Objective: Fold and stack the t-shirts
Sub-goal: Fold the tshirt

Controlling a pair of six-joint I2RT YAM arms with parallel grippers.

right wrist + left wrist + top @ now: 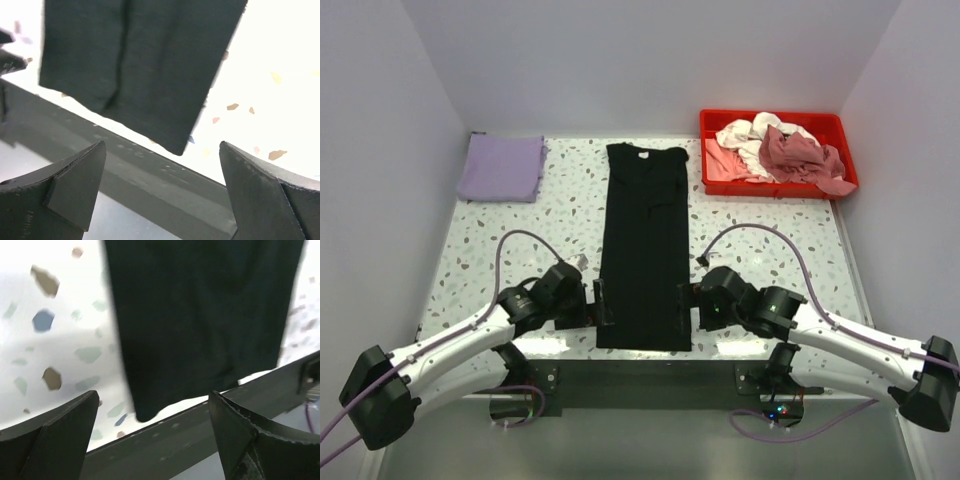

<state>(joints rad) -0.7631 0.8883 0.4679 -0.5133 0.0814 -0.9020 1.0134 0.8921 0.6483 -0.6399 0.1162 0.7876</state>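
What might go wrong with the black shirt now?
The black shirt has its near hem right at the edge of the table, so a pull might drag it off. The open left tool and right tool flank that hem; pinching only the top layer may undo the fold.

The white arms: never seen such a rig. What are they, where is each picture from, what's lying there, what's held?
Two robot arms, each ending in a two-finger gripper. One picture looks down from above; the other two come from wrist cameras, so dark fingers frame them. On the table lie a black t-shirt folded into a strip, a folded lavender t-shirt, and a red tray heaped with pink and white shirts. The left gripper and right gripper flank the black shirt's near end, open, holding nothing.
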